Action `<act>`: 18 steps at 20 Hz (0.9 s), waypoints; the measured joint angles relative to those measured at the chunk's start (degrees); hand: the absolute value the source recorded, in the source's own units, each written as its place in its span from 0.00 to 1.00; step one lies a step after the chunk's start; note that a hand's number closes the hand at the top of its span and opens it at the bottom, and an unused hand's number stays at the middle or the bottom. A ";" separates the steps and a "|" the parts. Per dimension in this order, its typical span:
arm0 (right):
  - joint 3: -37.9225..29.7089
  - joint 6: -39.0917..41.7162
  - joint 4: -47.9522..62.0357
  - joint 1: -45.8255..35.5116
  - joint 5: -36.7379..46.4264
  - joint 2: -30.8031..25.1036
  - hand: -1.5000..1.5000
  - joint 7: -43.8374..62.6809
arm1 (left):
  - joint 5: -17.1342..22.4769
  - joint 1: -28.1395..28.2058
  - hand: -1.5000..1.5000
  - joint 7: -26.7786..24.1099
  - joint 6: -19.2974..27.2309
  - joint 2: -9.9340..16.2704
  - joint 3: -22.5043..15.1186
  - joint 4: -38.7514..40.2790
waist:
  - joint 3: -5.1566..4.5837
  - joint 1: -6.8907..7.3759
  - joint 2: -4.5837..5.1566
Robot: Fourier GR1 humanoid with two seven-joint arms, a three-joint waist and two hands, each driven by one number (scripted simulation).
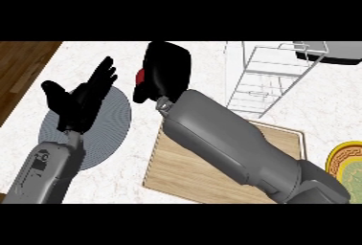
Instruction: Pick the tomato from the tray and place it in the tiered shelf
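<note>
Right hand (167, 67) curled around the tomato (141, 75), hiding all but a red sliver at its nine o'clock edge. Wire tiered shelf (272, 79) at upper right, partly cut off. Left hand (79, 98) fingers spread, over grey mat (117, 124). Wooden tray (184, 167) beneath the forearm.

- One view only, from my head, staring steeply down at the counter (212, 62).
- My forearms rise from the lower edge, filling the frame close up.
- Left hand (78, 98) shows left, right hand (164, 67) right: unmirrored.
</note>
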 measured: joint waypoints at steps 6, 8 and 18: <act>-2.62 -4.29 4.48 -8.63 3.31 -0.10 1.00 2.43 | -0.28 0.07 0.50 -0.07 0.57 -0.23 0.42 0.78 | -0.10 -1.31 -0.37; -3.43 -4.96 6.95 -11.33 4.42 -0.10 1.00 3.34 | -0.32 0.32 0.50 -0.31 0.46 0.03 0.65 0.79 | -0.12 -1.79 -0.44; -7.65 -5.28 18.42 -21.92 7.88 -0.05 1.00 7.46 | 0.39 2.69 0.50 -0.38 0.37 1.80 3.18 0.12 | -0.04 -4.75 -0.88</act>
